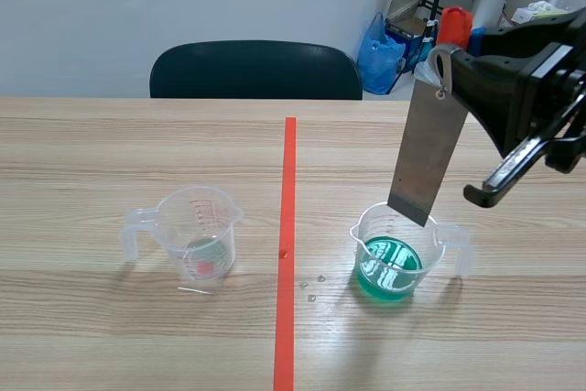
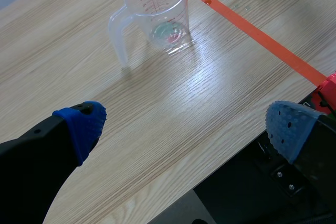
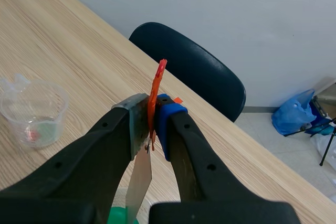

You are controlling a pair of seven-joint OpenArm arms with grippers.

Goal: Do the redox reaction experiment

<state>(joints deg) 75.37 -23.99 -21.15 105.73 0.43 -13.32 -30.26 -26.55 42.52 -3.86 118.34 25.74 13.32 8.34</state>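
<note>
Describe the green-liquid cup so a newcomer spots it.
Start at the orange-red tape line running down the wooden table; two clear plastic measuring cups sit either side of it. The target cup is on the right arm's side, below the metal strip held by the right gripper. Only it holds bright green liquid; the other cup is nearly empty.

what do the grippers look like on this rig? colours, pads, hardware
Both black. Left gripper: two thick fingers tipped with blue dotted pads; small bolts at one finger's base. Right gripper: same thick fingers with round recesses; one pad blue, the other looks grey. Its arm is blocky, with a curved black lever beneath.
</note>
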